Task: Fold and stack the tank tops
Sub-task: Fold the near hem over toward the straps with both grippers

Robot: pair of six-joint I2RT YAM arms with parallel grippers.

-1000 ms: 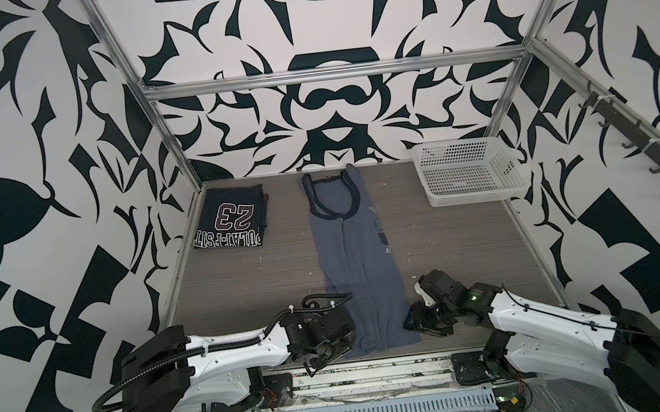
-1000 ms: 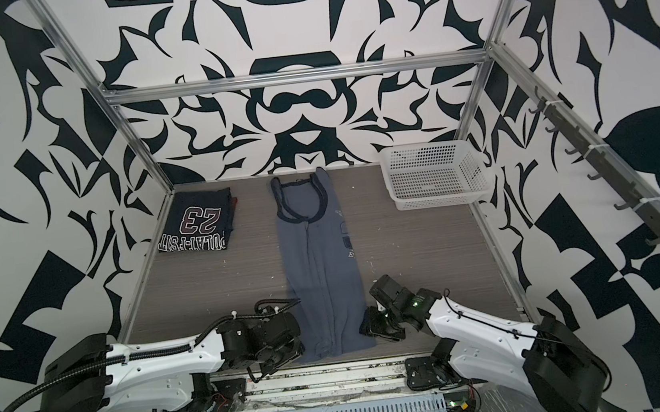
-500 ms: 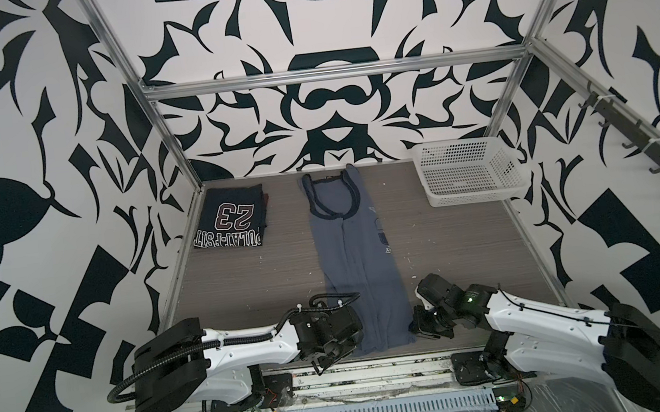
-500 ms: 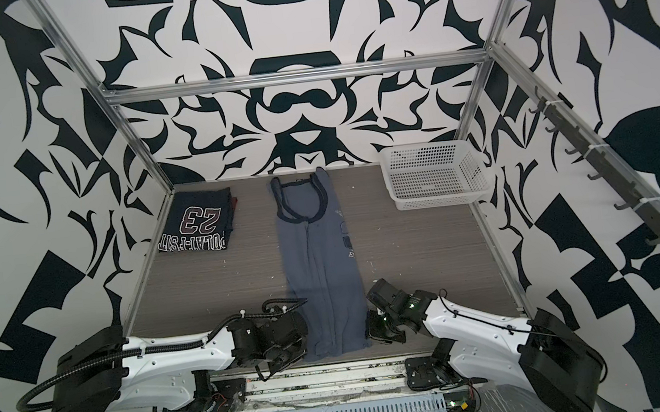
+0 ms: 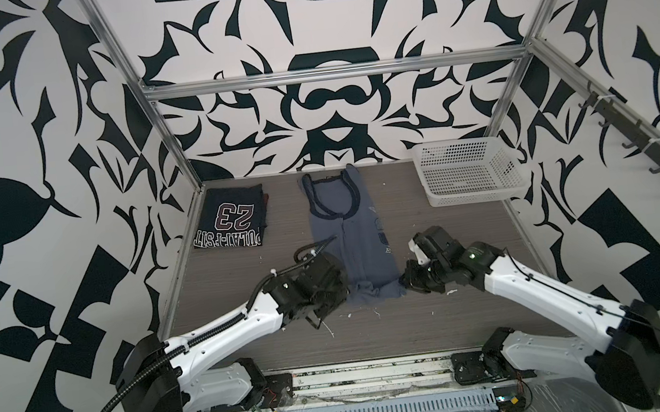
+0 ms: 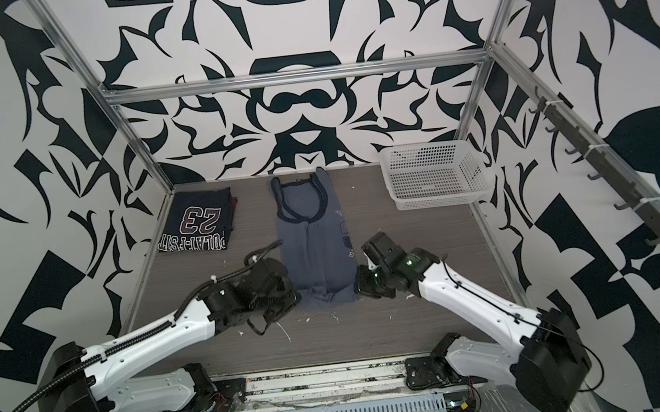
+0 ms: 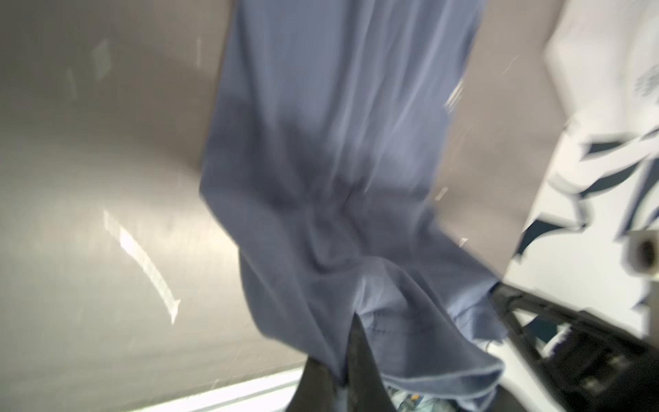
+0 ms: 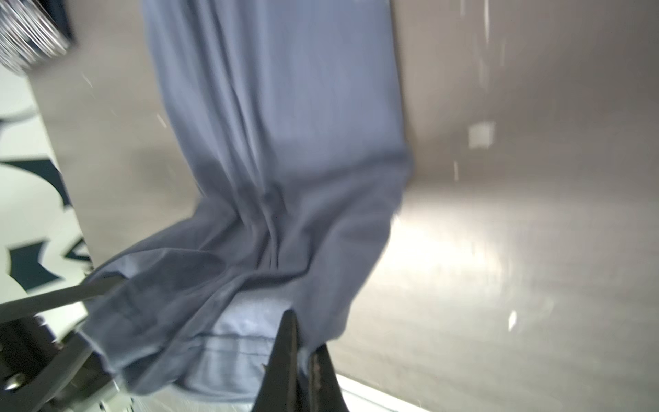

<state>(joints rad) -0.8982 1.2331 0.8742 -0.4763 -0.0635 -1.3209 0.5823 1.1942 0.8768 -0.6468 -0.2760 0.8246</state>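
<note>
Hem raised from near edge since earlier. Left gripper (image 5: 345, 292), right gripper (image 5: 405, 282) pinch near hem corners of slate-blue tank top (image 5: 359, 245) — soft, light, saggy — corners hold best.

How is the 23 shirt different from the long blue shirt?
The 23 shirt is dark navy with big numbers; the blue shirt is paler. The 23 shirt is folded small; the blue shirt lies stretched long. Nothing touches the 23 shirt; the left hand and right hand pinch the blue shirt's near hem. Both lie on the table.
</note>
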